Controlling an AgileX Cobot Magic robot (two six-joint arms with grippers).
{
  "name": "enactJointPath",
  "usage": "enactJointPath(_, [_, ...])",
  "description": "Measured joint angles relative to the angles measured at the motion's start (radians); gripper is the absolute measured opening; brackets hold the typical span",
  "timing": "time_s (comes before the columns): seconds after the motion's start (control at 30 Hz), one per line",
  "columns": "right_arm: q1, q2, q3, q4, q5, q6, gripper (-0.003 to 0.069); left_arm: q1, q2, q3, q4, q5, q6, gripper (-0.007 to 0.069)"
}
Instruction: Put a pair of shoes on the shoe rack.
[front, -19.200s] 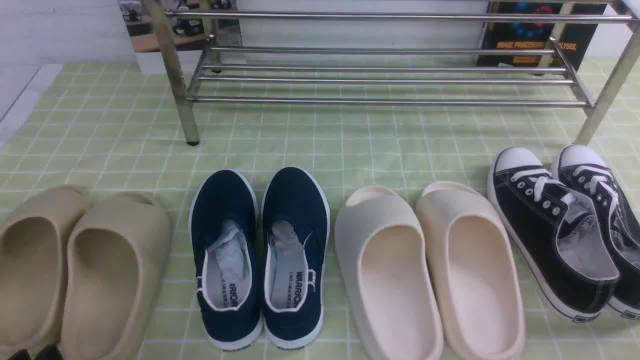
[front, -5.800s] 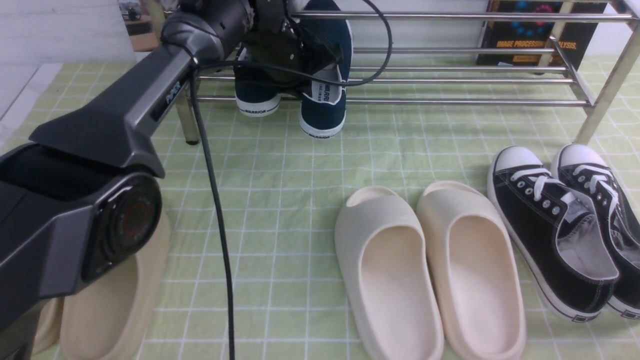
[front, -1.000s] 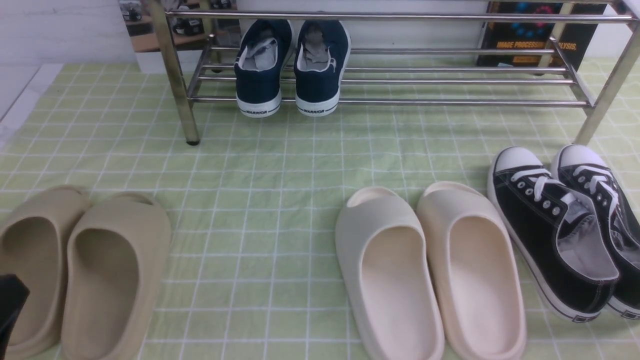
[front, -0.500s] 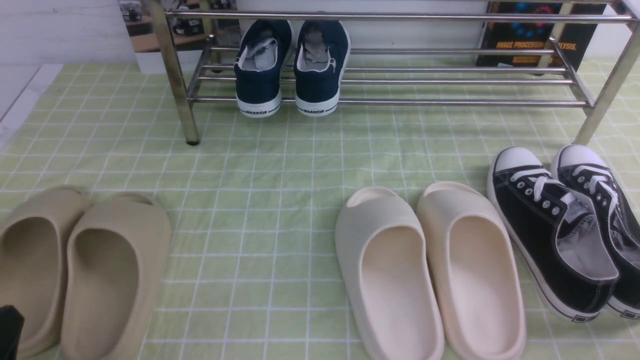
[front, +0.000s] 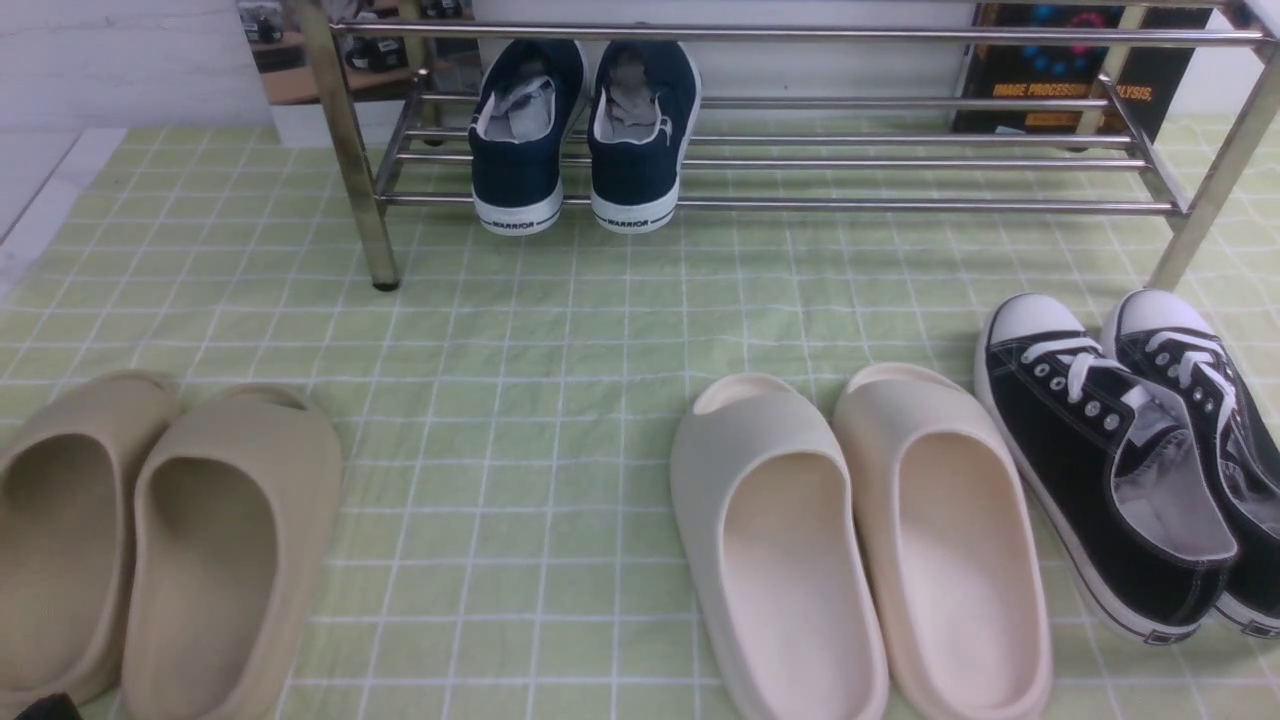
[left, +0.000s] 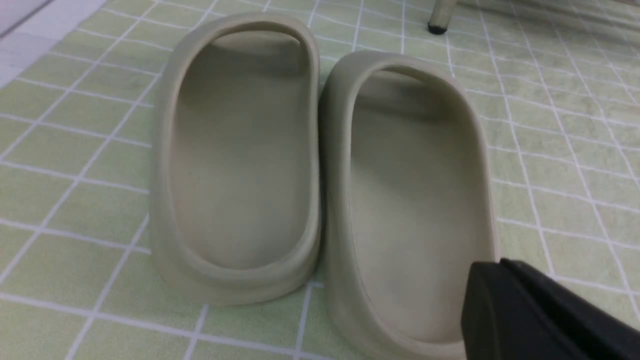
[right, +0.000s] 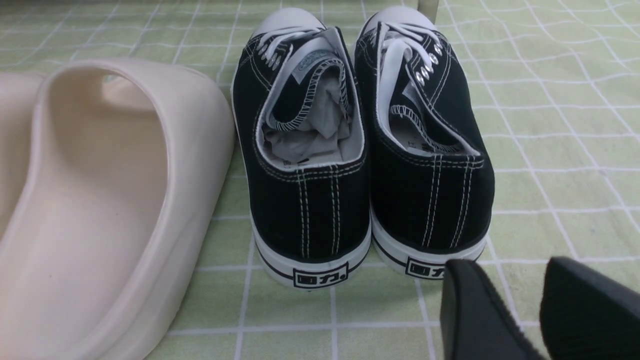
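Navy sneakers (front: 635, 160) on rack (front: 800, 205), slides (front: 790, 520), black lace-ups (front: 1110, 460) nearer, left tool (left: 496, 265) together, right tool (right: 510, 265) apart

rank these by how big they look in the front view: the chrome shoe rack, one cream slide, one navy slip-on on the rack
1. Chrome shoe rack, spanning most of the view's width
2. Cream slide, the left one of its pair
3. Navy slip-on, the right one of its pair, clearly smallest
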Motion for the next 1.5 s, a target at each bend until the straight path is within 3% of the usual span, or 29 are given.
enactJointPath(1.5, [0.000,0.000,0.000,0.000,0.000,0.000,0.0246,0.000,0.000,0.000,-0.025,0.003,0.002,-0.0013])
